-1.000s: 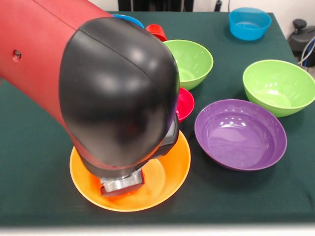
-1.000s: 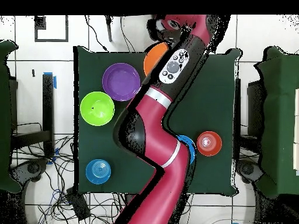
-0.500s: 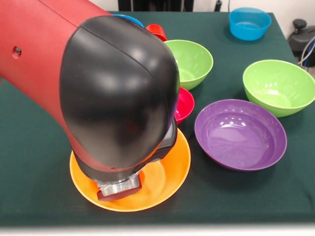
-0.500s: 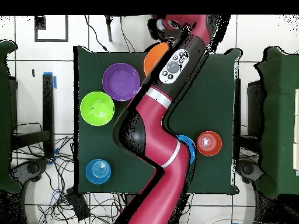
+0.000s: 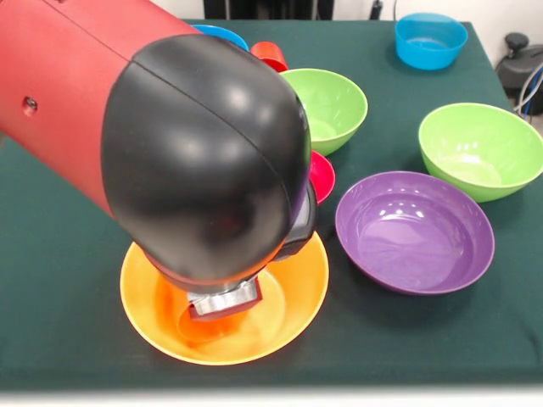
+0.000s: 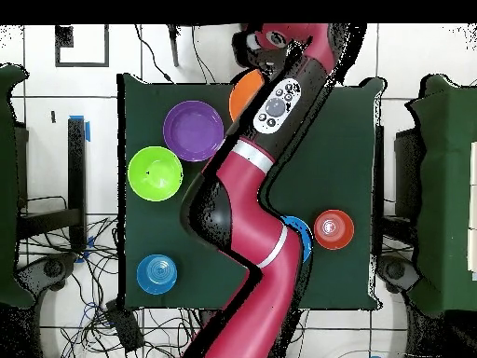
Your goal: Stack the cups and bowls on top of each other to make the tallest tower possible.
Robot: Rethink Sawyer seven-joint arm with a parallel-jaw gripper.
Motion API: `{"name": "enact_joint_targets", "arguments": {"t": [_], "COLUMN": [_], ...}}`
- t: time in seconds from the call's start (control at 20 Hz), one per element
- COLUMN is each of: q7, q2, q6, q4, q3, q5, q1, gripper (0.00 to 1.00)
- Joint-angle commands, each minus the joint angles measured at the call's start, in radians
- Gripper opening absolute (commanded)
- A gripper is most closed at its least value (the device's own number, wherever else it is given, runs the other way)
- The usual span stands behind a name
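The big orange bowl [image 5: 288, 297] is sitting on the bench [image 5: 68, 280] right under the gripper [image 5: 222, 302], whose grip I cannot tell. The purple bowl [image 5: 414, 231] is lying beside it, 2 green bowls [image 5: 333, 106] beyond.

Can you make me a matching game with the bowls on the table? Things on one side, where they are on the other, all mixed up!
Things:
1. big orange bowl
2. purple bowl
3. blue bowl
4. small crimson bowl

Places, in the front view:
A. far corner of the table
B. peeking out behind the arm
C. right under the arm's end
D. between the orange bowl and a green bowl

Pairs: 1-C, 2-D, 3-A, 4-B
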Motion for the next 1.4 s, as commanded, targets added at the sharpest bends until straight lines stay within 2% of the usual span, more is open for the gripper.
{"name": "enact_joint_targets", "arguments": {"t": [0.05, 0.15, 0.25, 0.35, 0.4, 0.6, 0.8, 1.1, 1.4], "q7": [-0.207, -0.195, -0.192, -0.172, -0.196, -0.169, -0.182, -0.196, -0.202], "q2": [0.028, 0.029, 0.031, 0.033, 0.033, 0.035, 0.038, 0.043, 0.048], "q6": [0.062, 0.024, -0.075, -0.095, -0.124, -0.078, -0.075, -0.011, -0.038], "q4": [-0.077, -0.081, -0.087, -0.096, -0.096, -0.096, -0.094, -0.087, -0.087], "q3": [-0.124, -0.115, -0.091, -0.067, -0.067, -0.071, -0.072, -0.099, -0.097], "q5": [-0.038, -0.032, -0.026, -0.018, -0.015, -0.015, -0.023, -0.026, -0.025], "q1": [0.006, 0.005, 0.007, 0.007, 0.007, 0.008, 0.01, 0.008, 0.007], "gripper": [1.0, 1.0, 1.0, 1.0, 1.0, 1.0, 1.0, 1.0, 1.0]}}
